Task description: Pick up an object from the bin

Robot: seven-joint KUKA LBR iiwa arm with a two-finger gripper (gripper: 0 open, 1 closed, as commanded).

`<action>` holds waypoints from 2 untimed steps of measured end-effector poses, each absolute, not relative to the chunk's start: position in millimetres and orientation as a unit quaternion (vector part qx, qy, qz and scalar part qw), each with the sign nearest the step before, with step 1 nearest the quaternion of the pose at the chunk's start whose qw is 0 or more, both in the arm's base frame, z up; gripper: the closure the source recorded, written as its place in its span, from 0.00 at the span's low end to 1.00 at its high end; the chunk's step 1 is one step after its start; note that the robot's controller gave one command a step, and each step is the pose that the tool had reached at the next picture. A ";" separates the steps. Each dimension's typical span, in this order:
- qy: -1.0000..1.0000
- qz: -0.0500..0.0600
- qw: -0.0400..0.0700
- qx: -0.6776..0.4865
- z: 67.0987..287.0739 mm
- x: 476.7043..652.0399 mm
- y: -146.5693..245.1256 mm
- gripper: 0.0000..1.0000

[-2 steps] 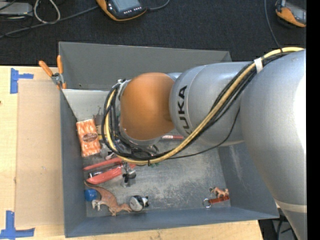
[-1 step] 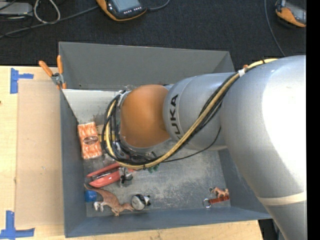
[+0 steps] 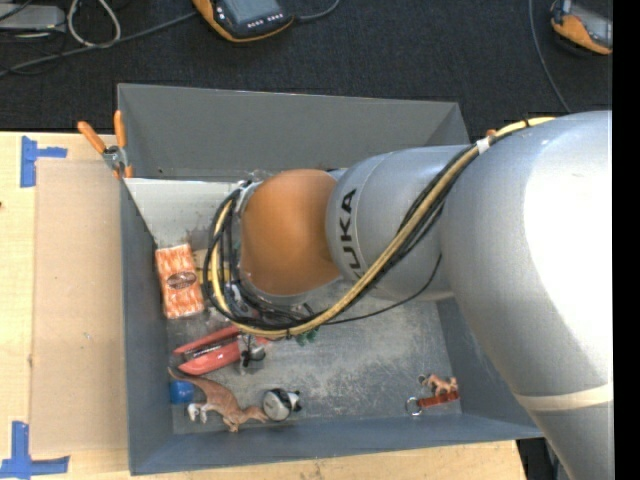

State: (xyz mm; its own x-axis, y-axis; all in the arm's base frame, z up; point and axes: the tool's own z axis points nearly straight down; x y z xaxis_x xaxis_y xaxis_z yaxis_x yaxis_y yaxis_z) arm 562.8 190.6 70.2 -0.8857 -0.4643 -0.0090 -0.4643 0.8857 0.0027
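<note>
The lower end of my gripper (image 3: 252,352) pokes out from under the wrist's orange cover at the bin's left side. It is down at the right end of a red flat tool (image 3: 208,352) lying on the bin floor. An orange patterned packet (image 3: 178,281) lies just left of the wrist, against the left wall. A brown toy dinosaur (image 3: 226,404) and a small black-and-white round thing (image 3: 281,402) lie in front of the red tool. The cover hides whatever is directly under the gripper.
A blue cap (image 3: 181,392) sits in the near left corner. A small orange piece with a metal ring (image 3: 436,394) lies near the front right. The big grey arm covers the bin's right half and back.
</note>
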 end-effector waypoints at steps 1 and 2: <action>0.972 0.002 0.001 -0.237 146.7 578.4 181.5 1.00; 0.966 0.002 -0.002 -0.257 220.9 585.4 197.6 1.00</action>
State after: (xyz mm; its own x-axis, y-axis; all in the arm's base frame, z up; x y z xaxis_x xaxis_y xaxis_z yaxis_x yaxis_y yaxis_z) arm 585.4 197.6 220.9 -0.8682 -0.4963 0.0021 -0.4963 0.8682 0.0050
